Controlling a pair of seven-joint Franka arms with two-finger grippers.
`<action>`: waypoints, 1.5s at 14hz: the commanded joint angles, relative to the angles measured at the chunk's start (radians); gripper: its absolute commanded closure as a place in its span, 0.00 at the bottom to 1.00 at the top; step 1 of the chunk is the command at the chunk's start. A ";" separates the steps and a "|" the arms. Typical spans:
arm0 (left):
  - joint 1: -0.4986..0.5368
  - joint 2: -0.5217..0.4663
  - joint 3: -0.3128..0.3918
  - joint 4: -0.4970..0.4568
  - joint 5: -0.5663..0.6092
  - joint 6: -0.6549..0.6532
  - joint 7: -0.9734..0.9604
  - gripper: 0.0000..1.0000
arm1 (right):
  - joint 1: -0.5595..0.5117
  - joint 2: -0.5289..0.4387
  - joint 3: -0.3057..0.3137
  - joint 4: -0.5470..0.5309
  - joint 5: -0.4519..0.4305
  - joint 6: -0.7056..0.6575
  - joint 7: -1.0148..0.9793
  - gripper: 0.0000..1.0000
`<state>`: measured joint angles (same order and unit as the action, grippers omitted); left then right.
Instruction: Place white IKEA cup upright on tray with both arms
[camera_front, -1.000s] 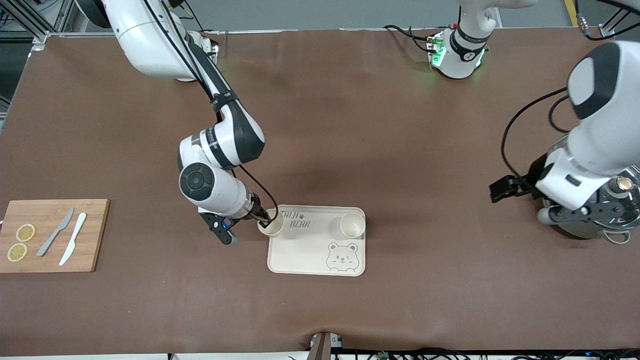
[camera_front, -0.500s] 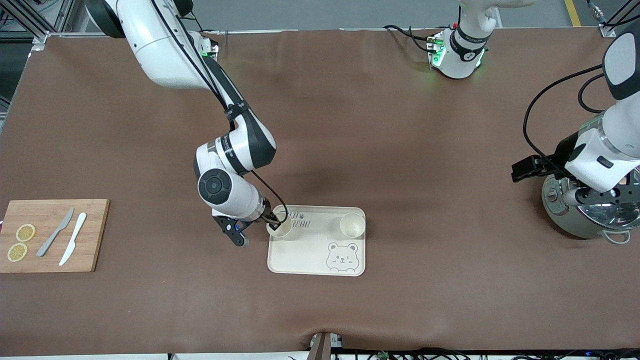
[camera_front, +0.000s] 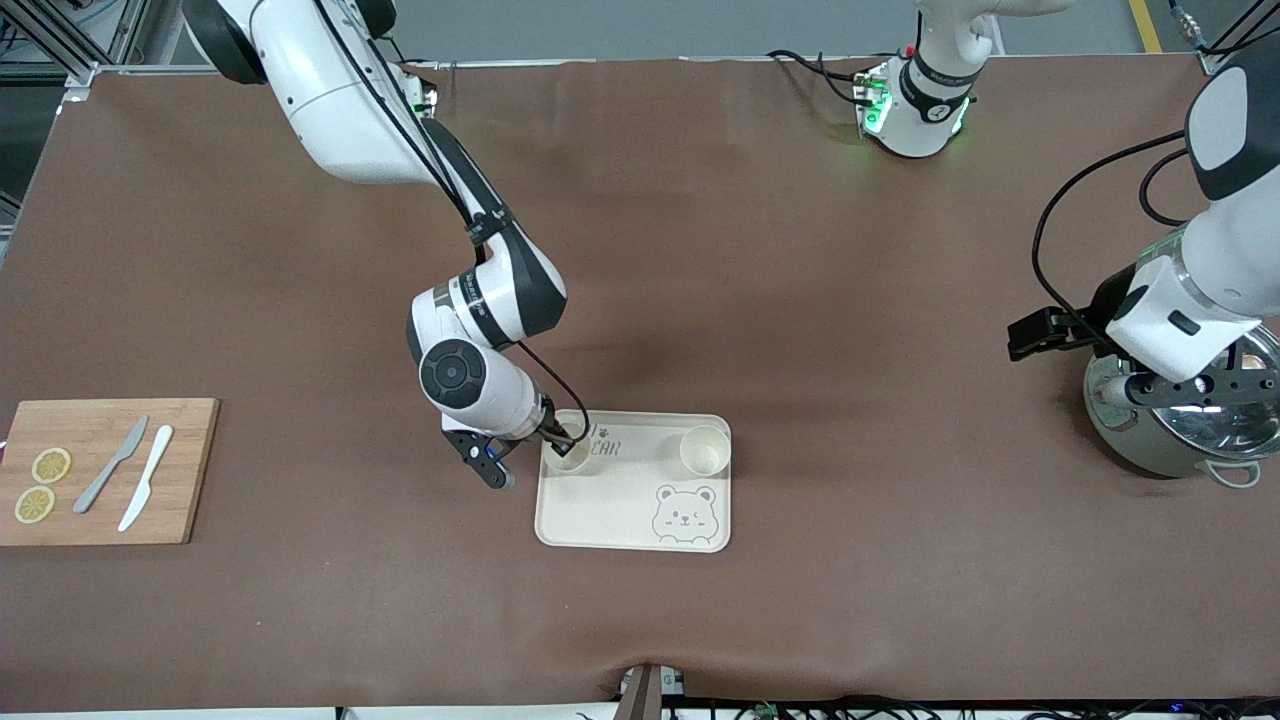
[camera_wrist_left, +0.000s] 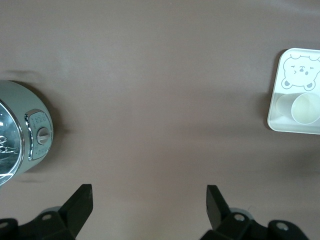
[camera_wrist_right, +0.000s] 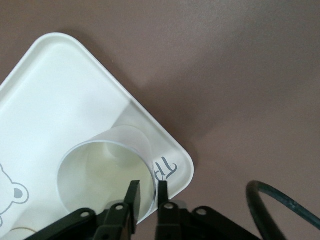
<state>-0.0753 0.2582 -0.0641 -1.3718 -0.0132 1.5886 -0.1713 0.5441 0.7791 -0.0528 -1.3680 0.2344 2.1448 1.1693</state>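
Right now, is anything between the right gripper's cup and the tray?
No, nothing visible. The cup already stands upright on the tray, its rim between the right gripper fingers. A second cup stands apart.

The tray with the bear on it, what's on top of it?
Two white cups stand upright on the tray: one cup alone, another cup with the right gripper straddling its rim. The arm covers some of the lettering.

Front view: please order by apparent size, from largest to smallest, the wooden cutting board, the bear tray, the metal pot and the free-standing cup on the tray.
1. Wooden cutting board and bear tray: they look much alike, so no ranking between them.
2. Metal pot, partly hidden by the left arm.
3. Free-standing cup, clearly smallest.
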 joint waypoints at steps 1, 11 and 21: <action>0.000 -0.014 -0.006 0.011 0.029 -0.007 -0.014 0.00 | 0.010 0.000 -0.012 0.039 0.005 -0.048 -0.008 0.00; 0.011 -0.131 -0.005 0.007 0.033 -0.071 -0.011 0.00 | -0.101 -0.213 -0.021 0.210 -0.056 -0.541 -0.056 0.00; 0.005 -0.142 -0.046 0.008 0.102 -0.119 -0.022 0.00 | -0.301 -0.454 -0.021 0.178 -0.178 -0.861 -0.391 0.00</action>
<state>-0.0787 0.1363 -0.0955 -1.3601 0.0644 1.4844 -0.1836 0.3067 0.3972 -0.0885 -1.1465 0.0690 1.3122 0.8733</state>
